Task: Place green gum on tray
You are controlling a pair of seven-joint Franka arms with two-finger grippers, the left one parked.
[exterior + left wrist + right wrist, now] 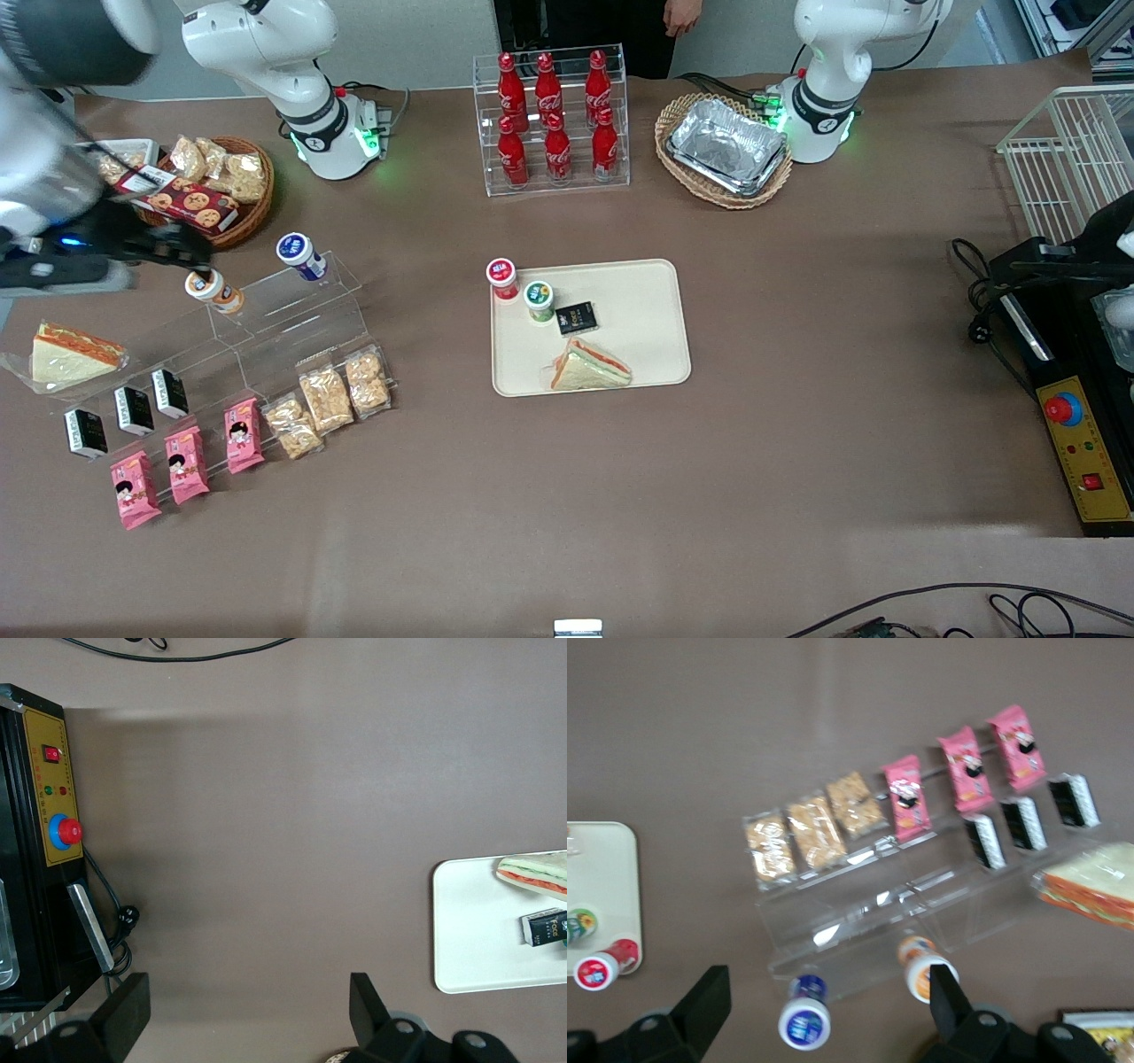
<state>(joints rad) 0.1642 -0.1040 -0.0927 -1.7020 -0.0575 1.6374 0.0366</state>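
Note:
The green gum stands upright on the beige tray, white lid up, beside a red-bodied bottle at the tray's corner. In the right wrist view the green gum shows on the tray's edge with the red bottle next to it. My gripper hovers toward the working arm's end of the table, well apart from the tray, above the clear acrylic stand. The gripper is open with nothing between its fingers.
A blue-bodied bottle and an orange one sit on the stand's upper step, snack packets on its lower steps. The tray also holds a sandwich and a black packet. A cola rack and foil tray basket stand farther from the camera.

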